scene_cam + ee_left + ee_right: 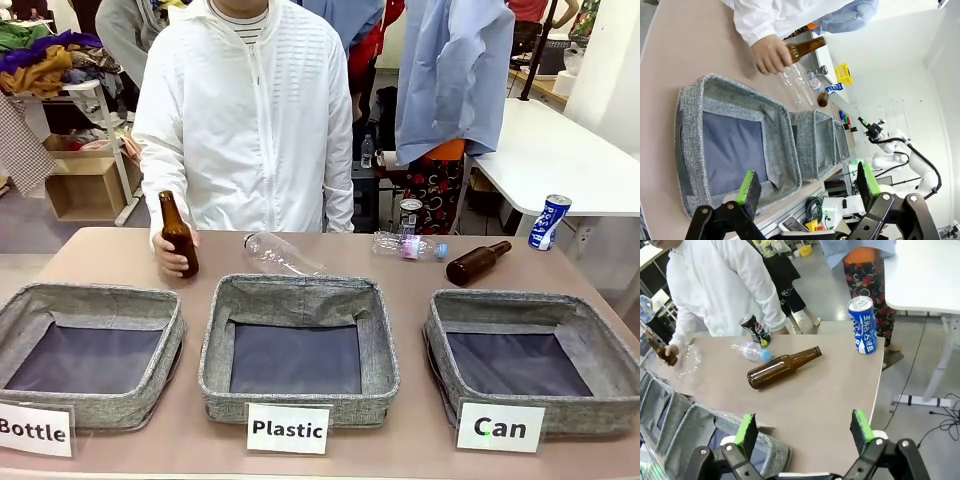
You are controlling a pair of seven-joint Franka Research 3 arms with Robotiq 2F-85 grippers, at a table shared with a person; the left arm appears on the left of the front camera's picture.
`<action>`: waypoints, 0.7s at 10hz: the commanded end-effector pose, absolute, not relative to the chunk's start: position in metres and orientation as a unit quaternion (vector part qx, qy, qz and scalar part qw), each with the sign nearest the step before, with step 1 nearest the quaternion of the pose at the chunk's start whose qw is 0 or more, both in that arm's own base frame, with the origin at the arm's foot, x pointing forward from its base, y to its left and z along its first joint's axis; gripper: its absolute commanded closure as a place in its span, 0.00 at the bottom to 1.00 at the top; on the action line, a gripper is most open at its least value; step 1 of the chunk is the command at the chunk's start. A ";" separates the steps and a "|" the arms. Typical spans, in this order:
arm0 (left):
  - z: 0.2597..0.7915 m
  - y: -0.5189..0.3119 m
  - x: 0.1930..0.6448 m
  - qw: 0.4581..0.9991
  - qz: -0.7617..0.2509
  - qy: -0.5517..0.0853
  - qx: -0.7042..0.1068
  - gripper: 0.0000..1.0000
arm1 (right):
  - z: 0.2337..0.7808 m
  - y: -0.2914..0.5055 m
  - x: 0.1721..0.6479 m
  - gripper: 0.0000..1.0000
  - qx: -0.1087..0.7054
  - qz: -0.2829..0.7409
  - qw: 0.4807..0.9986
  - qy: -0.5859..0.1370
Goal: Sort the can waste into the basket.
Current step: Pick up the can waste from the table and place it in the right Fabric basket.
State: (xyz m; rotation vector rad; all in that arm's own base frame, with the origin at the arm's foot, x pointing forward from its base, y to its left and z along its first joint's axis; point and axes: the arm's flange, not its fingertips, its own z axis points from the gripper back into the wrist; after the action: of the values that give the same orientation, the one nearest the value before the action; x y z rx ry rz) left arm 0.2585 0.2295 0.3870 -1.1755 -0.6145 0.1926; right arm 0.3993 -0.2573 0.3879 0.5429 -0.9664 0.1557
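The blue can point(548, 222) with white print stands upright at the table's far right corner, also in the right wrist view as the blue can point(863, 325). The dark crushed can point(410, 215) stands at the far edge beside the person, seen closer as the dark can point(755, 330). The grey felt basket point(530, 305) with the "Can" card point(500, 427) sits front right with nothing in it. My right gripper point(803, 427) is open above the table near that basket's corner point(695, 435). My left gripper point(807, 182) is open beside the "Bottle" basket point(730, 140).
A person's hand point(170, 258) holds a brown bottle point(178, 235) upright at far left. A large clear bottle point(285, 255), a small clear bottle point(410, 246) and a lying brown bottle point(478, 263) lie between the baskets and the far edge. The "Plastic" basket point(300, 300) sits in the middle.
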 end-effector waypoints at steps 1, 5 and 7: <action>0.386 0.230 0.261 0.776 0.081 -0.299 -0.550 0.00 | 0.380 -0.262 0.429 0.00 0.238 0.059 0.848 -0.471; 0.386 0.230 0.261 0.776 0.081 -0.299 -0.550 0.00 | 0.346 -0.267 0.478 0.00 0.171 0.070 0.837 -0.515; 0.429 0.256 0.242 0.737 0.087 -0.353 -0.569 0.00 | 0.322 -0.270 0.494 0.00 0.156 0.087 0.828 -0.532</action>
State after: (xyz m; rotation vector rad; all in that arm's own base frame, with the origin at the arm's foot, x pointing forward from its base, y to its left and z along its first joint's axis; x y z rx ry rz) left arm 0.2546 0.2372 0.3991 -1.1971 -0.6610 0.1952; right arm 0.4830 -0.2712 0.3368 0.3953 -1.0801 0.1544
